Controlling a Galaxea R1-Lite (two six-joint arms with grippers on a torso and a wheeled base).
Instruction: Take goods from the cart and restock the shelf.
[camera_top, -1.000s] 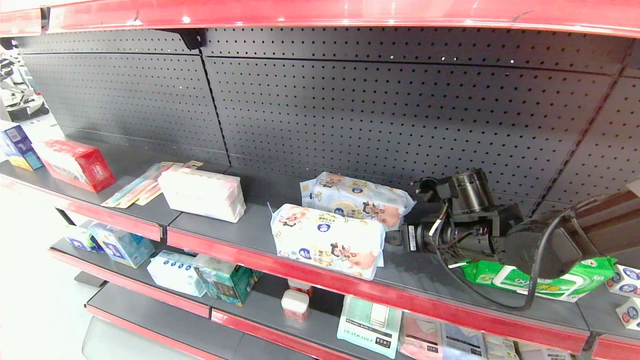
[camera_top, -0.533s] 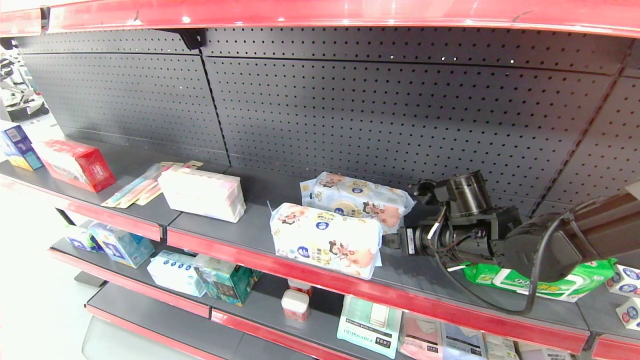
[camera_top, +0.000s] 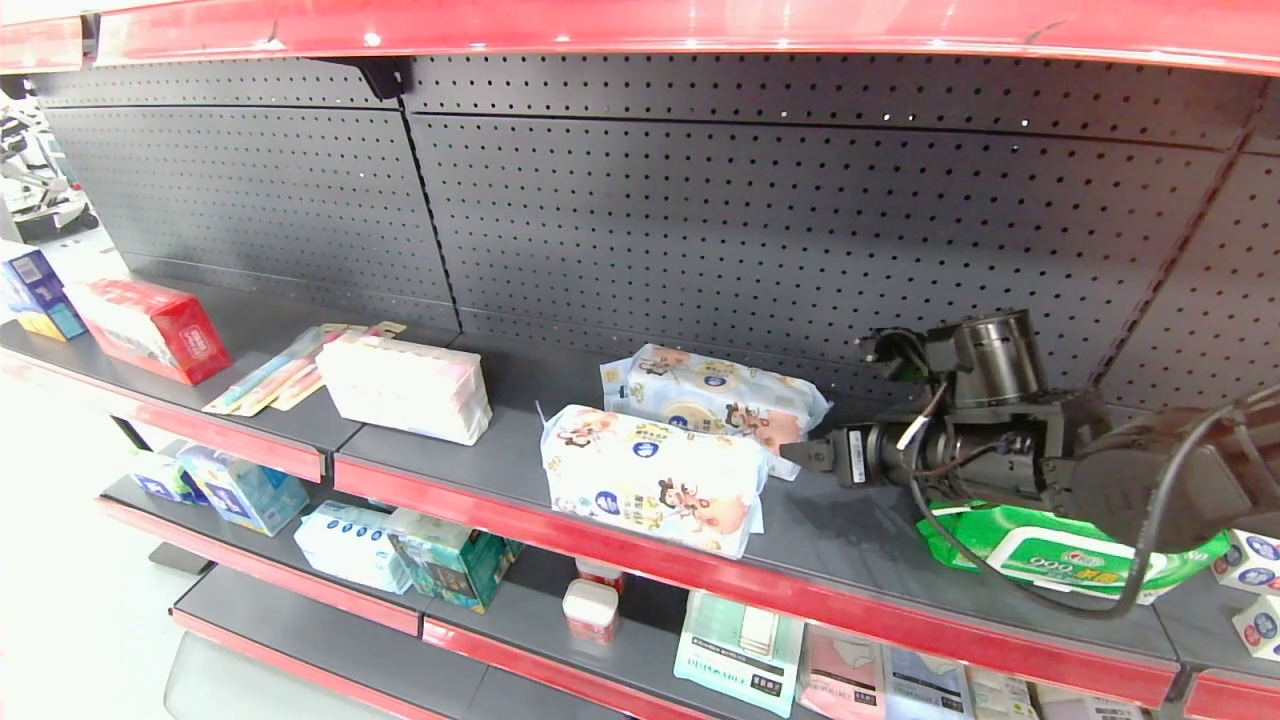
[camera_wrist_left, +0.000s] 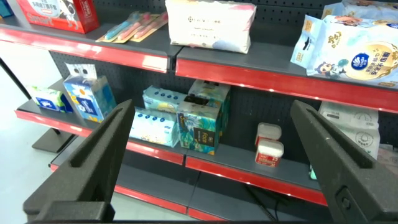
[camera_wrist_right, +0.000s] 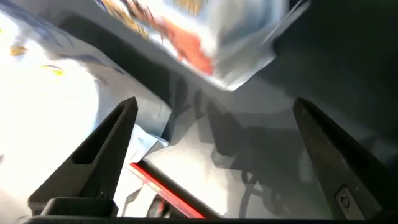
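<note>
Two cartoon-printed wipes packs lie on the middle shelf (camera_top: 850, 530): one at the front edge (camera_top: 650, 480), the other behind it (camera_top: 715, 400). My right gripper (camera_top: 803, 455) hovers just right of them, level with the gap between the two, open and holding nothing. In the right wrist view the right gripper (camera_wrist_right: 214, 155) shows its fingers wide apart, with the front pack (camera_wrist_right: 50, 93) and the rear pack (camera_wrist_right: 205, 31) close ahead. My left gripper (camera_wrist_left: 211, 162) is open and empty, out in front of the lower shelves.
A green wipes pack (camera_top: 1060, 555) lies under my right arm. A white tissue pack (camera_top: 405, 385), toothbrushes (camera_top: 285, 365) and a red box (camera_top: 150, 325) sit further left. Bare shelf lies between the cartoon packs and the green pack. Lower shelves hold several boxes and packs.
My right arm has drawn back to the right and risen slightly, away from the front cartoon pack, uncovering more of the green pack. The packs stay where they were.
</note>
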